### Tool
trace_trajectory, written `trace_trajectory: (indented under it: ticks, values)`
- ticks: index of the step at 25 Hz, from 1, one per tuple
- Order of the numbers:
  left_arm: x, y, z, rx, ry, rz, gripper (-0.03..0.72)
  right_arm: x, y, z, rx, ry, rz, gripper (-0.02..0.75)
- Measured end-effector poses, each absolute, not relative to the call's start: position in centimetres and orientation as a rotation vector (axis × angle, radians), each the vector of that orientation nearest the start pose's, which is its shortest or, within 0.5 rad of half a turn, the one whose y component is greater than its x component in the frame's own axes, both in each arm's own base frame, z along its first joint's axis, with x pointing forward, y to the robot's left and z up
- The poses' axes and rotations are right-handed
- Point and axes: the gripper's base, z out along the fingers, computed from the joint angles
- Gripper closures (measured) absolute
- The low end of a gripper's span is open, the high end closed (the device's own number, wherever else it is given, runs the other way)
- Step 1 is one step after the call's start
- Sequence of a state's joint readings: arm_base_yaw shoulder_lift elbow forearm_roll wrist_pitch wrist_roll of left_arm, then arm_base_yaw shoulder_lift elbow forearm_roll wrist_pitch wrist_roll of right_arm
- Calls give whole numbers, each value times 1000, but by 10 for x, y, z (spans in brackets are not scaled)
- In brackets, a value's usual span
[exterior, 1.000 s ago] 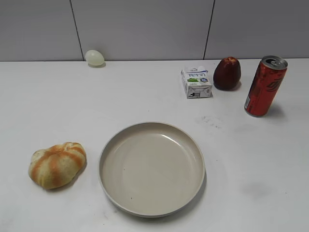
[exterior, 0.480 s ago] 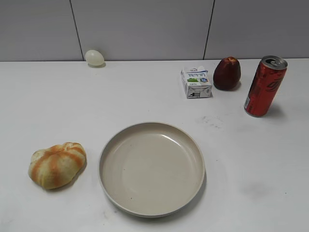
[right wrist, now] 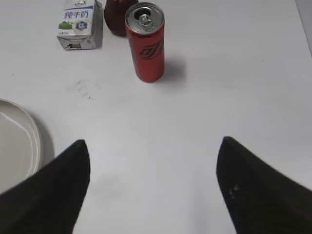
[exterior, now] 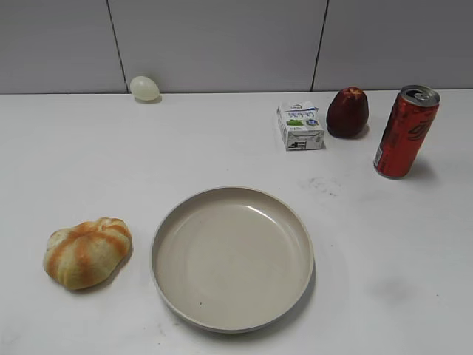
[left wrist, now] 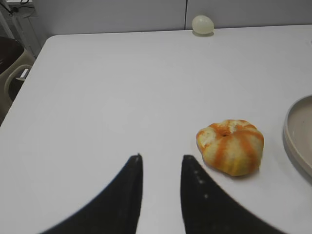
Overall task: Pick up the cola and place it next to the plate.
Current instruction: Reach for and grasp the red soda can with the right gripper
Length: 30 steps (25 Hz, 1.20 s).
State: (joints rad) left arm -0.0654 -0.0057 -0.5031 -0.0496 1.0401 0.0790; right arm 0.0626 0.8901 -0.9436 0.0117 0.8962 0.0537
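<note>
Counting one cola, one plate, one bun; right gripper spread wide, left gripper narrowly apart.

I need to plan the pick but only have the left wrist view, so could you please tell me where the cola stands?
Observer: The cola stands upright at the far right of the table, beside a dark red fruit.
Operator: Thank you. Is either gripper near it?
Observer: The right gripper is wide open, with the can ahead of it and bare table between them.
Operator: Is anything on the plate?
Observer: No, the plate is empty, and a milk carton stands beyond it.
</note>
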Motion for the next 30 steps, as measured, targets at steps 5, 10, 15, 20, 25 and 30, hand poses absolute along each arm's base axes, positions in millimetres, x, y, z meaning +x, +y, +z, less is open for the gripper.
trace_trajectory:
  ticks: [5,10,15,20,25,30]
  values:
    - [-6,-4,280,147,2009,-50,470,254,17,344,-24,2529,62,91]
    - [-6,-4,280,147,2009,-50,470,327,23,330,-55,2603,70,91]
    - [-6,-4,280,147,2009,-50,470,379,27,313,-93,2679,69,91]
    - [-6,-4,280,147,2009,-50,470,414,29,293,-129,2717,61,95]
    - [-6,-4,280,147,2009,-50,470,430,29,268,-152,2762,44,106]
    - [-6,-4,280,147,2009,-50,470,436,29,251,-169,2791,34,111]
